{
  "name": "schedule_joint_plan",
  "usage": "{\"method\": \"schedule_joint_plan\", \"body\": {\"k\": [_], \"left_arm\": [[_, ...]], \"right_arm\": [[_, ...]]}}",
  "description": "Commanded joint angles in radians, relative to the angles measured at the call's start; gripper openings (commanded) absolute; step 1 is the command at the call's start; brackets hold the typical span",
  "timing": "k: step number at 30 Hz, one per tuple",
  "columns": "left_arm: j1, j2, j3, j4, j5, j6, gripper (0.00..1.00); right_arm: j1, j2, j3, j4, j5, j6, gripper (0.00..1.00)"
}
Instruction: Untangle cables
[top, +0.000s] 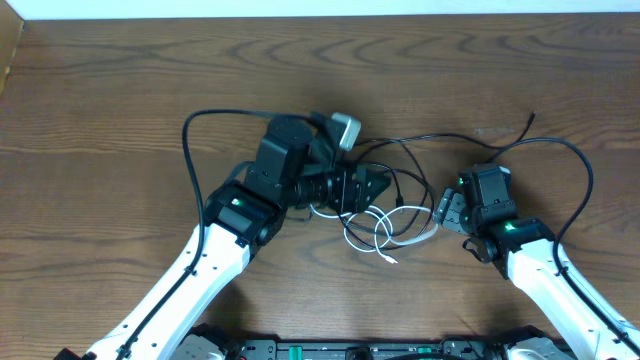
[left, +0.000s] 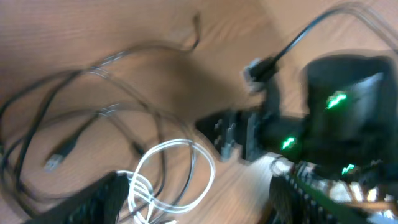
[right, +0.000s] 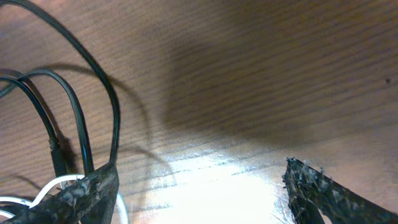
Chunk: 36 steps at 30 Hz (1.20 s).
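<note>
The cables lie tangled on the wooden table (top: 120, 90), near the middle of the overhead view and between the two grippers. The black cable (top: 430, 137) is spread in wide loops, and one strand is carried off toward 2 o'clock, where a free end rests on bare wood. The white cable (top: 378, 232) is coiled in small overlapping rings at 6 o'clock from the black loops, and the two cords are crossed over one another there. A small plug (top: 392, 259) of the white cord is seen at the 5 o'clock edge of the coil.

The left gripper (top: 375, 185) is placed at 9 o'clock from the tangle, over the loops. Its jaws are spread wide and nothing is clamped. In the left wrist view the white rings are seen between its fingers.

The right gripper (top: 445, 212) is placed at 3 o'clock from the tangle, with its jaws parted wide and nothing held. A white strand runs up just beside its finger, but contact cannot be told.
</note>
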Motion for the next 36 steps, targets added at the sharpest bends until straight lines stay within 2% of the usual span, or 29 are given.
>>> {"method": "schedule_joint_plan", "body": {"k": [1, 4, 7, 13, 18, 29, 31, 32, 34, 36], "left_arm": [[0.006, -0.002, 0.011, -0.111, -0.175, 0.086, 0.79], [0.006, -0.002, 0.011, -0.223, -0.361, 0.085, 0.79], [0.006, -0.002, 0.011, -0.286, -0.454, 0.085, 0.79], [0.006, -0.002, -0.007, -0.307, -0.459, 0.080, 0.79], [0.006, 0.008, -0.040, -0.300, -0.455, 0.080, 0.79], [0.000, 0.100, -0.048, -0.280, -0.423, 0.066, 0.79], [0.000, 0.126, -0.048, -0.266, -0.411, 0.066, 0.79], [0.000, 0.141, -0.048, -0.257, -0.411, 0.067, 0.79], [0.000, 0.167, -0.048, -0.236, -0.410, 0.066, 0.79], [0.000, 0.197, -0.048, -0.209, -0.410, 0.066, 0.79]], "right_arm": [[-0.005, 0.001, -0.002, -0.010, -0.004, -0.010, 0.84], [-0.005, 0.001, -0.002, -0.005, -0.097, -0.060, 0.86], [-0.004, 0.001, -0.002, -0.005, -0.191, -0.100, 0.86], [-0.002, 0.001, -0.002, -0.012, -0.340, -0.125, 0.86], [-0.002, 0.001, -0.002, -0.056, -0.377, -0.090, 0.80], [-0.002, 0.001, -0.002, -0.113, -0.745, -0.064, 0.75], [-0.002, 0.001, -0.002, -0.114, -0.744, -0.061, 0.68], [-0.002, 0.001, -0.002, -0.113, -0.740, -0.061, 0.57], [-0.002, 0.001, -0.002, -0.109, -0.736, -0.060, 0.43], [-0.002, 0.001, -0.002, -0.105, -0.716, -0.059, 0.36]]}}
